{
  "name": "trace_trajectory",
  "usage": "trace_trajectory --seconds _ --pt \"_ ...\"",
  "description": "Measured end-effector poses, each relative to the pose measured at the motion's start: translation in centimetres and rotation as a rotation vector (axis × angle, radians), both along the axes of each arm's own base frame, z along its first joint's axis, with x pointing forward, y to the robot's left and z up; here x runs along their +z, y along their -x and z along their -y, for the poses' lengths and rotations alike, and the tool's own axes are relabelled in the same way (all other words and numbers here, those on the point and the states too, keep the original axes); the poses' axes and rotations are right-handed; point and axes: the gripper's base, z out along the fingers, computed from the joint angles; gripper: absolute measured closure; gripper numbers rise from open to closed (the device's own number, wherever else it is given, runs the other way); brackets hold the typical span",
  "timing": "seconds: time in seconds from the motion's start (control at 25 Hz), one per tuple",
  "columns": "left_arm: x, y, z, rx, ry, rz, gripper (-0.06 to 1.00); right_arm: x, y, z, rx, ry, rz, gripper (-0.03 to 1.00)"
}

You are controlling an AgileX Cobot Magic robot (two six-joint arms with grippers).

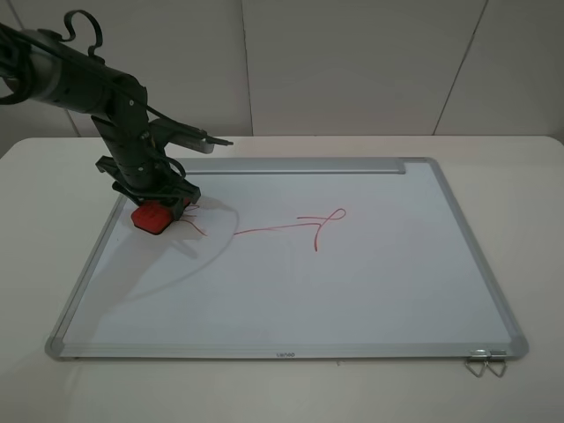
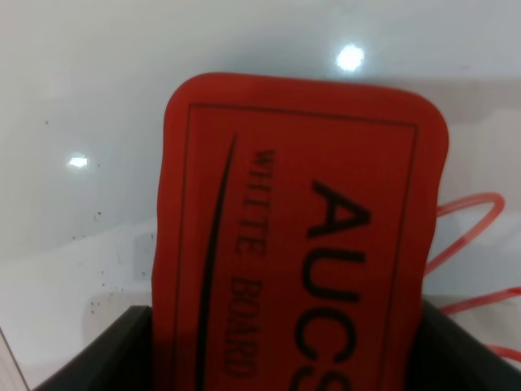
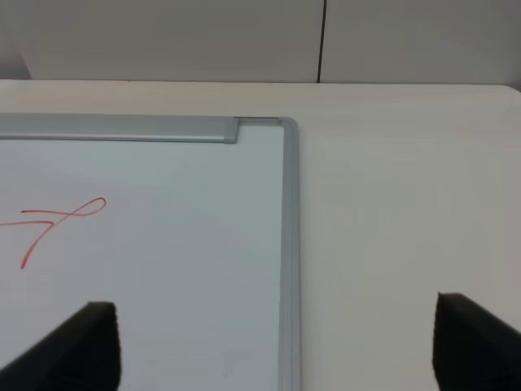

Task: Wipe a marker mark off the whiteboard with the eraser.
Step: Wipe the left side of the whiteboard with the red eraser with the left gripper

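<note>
Currently pinching the eraser (image 1: 152,218) in the left claw (image 1: 159,210), lettered face up, seemingly down on the far-left part of the whiteboard (image 1: 352,282). Sitting over the marker mark (image 1: 192,226), with only a few red strokes peeking out just to the right. Right claw (image 3: 277,350) spread and empty, facing the board's far-right corner and the bench (image 3: 407,204). Best to keep the pad flat, press evenly, and rub rightward in short overlapping strokes. Carry on over the longer looped line (image 1: 304,225). Avoid tilting, to prevent streaks.
</note>
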Motion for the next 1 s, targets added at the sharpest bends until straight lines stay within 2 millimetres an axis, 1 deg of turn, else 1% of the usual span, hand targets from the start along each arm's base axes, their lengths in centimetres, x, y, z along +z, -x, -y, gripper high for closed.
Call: trace_trajectory --seconds 0.12,0.28,0.56,0.8,0.88,1.0 --pt "0.0 0.0 0.0 -0.002 0.001 0.000 0.35 0.0 0.0 0.0 0.000 0.000 0.000 0.27" --pt "0.0 0.3 0.9 -0.045 -0.005 0.007 0.35 0.0 0.0 0.0 0.000 0.000 0.000 0.27" --pt "-0.3 1.6 4.4 -0.137 0.002 0.013 0.35 0.0 0.0 0.0 0.000 0.000 0.000 0.27" --pt "-0.5 3.2 8.2 -0.232 0.042 0.021 0.36 0.0 0.0 0.0 0.000 0.000 0.000 0.27" --pt "-0.5 3.7 9.1 -0.241 0.065 0.018 0.36 0.0 0.0 0.0 0.000 0.000 0.000 0.27" --pt "-0.5 3.8 9.2 -0.241 0.070 0.016 0.36 0.0 0.0 0.0 0.000 0.000 0.000 0.27"
